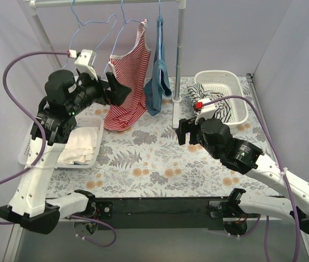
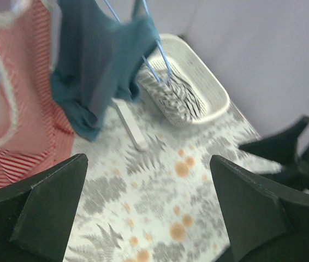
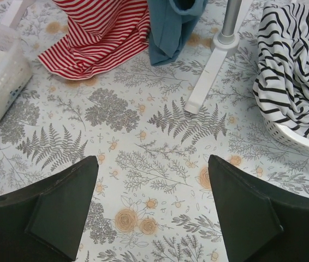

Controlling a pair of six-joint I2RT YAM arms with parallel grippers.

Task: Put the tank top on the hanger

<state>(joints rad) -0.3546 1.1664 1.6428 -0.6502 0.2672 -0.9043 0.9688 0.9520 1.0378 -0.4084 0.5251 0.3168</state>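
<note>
Broadly, the bench (image 1: pixel 160 164) carries everything, and I place the rest by the rack's upright pole (image 1: pixel 180 60). Left of that pole hangs the tank top (image 1: pixel 131 82), its strap up near the rail and its hem slumped onto the bench below; between it and the pole hangs a teal garment (image 1: pixel 159 82). Right of the pole sits a white basket (image 1: pixel 236 82) holding a black-and-white striped garment (image 3: pixel 291 65).

My left gripper (image 2: pixel 148 161) is well left of the pole, just beside the tank top's edge, jaws spread wide with nothing between them; I cannot tell whether a finger touches the cloth. My right gripper (image 3: pixel 153 159) hovers over the bench near the pole's foot, equally released and empty.

Smallest of all, the hanger (image 1: pixel 123 16) hooks over the rail left of the pole; the top looks draped on it, though I cannot make out how both shoulders sit.

The danger, I judge, is in leaving; an open finger could catch the stripes and drag a strap off the wire, or swing the hook off the rail; the hem's drag on the bench could help that slip.
</note>
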